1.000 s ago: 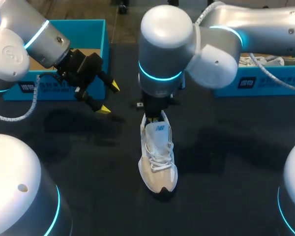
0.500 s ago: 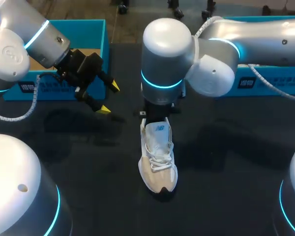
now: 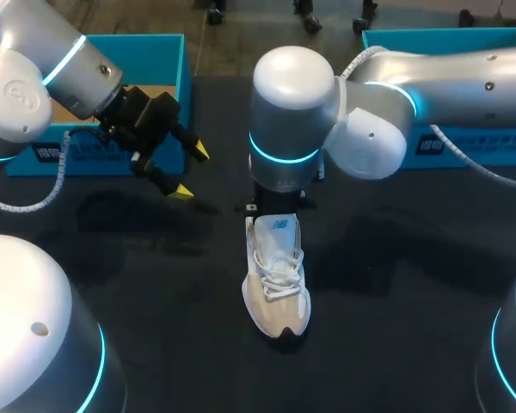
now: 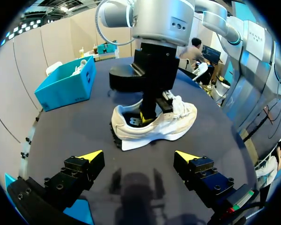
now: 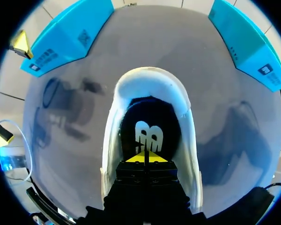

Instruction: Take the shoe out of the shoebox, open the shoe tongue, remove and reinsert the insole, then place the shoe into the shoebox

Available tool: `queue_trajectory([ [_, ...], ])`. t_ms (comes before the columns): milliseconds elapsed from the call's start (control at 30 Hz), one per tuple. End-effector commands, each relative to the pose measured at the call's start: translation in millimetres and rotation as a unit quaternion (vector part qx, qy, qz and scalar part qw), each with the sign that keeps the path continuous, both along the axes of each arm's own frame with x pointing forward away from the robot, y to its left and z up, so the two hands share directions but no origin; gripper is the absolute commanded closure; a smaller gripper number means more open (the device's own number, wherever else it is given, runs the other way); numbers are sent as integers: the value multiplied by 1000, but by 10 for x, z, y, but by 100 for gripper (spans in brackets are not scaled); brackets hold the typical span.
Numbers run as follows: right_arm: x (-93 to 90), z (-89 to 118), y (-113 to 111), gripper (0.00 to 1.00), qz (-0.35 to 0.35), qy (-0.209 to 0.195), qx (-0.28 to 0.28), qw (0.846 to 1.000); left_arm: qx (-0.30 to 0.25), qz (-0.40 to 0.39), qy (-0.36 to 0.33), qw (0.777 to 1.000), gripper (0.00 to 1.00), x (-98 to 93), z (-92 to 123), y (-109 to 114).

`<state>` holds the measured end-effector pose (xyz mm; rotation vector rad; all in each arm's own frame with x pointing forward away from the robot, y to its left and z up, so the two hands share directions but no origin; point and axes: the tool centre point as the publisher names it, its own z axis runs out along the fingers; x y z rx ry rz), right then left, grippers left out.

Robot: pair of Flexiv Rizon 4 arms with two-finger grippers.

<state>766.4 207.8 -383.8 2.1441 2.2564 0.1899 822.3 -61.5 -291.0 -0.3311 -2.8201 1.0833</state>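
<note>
A white and beige shoe (image 3: 277, 284) stands upright on the dark table, toe toward the near edge. My right gripper (image 5: 145, 157) points down into the shoe's heel opening (image 5: 150, 79), its yellow tips shut together right over the black insole (image 5: 150, 126); nothing shows between them. In the head view my right wrist hides those fingers. In the left wrist view the shoe (image 4: 154, 124) lies side-on ahead, with the right arm's finger inside it. My left gripper (image 3: 189, 170) hangs open and empty above the table, left of the shoe; it is the wide-open gripper (image 4: 138, 155) there.
A blue shoebox (image 3: 168, 52) sits at the back left, just behind my left gripper. A second blue shoebox (image 3: 464, 142) stands at the back right, partly under my right arm. Both boxes, left (image 5: 70, 35) and right (image 5: 243, 37), flank the space beyond the shoe's heel.
My right arm has come slightly lower and nearer over the shoe's heel. The shoe and my left arm have stayed put.
</note>
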Motion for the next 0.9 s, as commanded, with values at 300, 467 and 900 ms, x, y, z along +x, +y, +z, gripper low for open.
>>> queue_trajectory([
  [300, 85, 139, -40, 100, -6, -24, -17, 1000, 1, 0, 0, 1000, 0, -7, 2, 4],
  [467, 177, 117, -54, 100, -9, -38, -22, 999, 1, 0, 0, 1000, 0, -7, 2, 4],
  [900, 409, -68, 25, 100, -13, -65, -25, 997, 1, 0, 0, 1000, 0, -7, 2, 4],
])
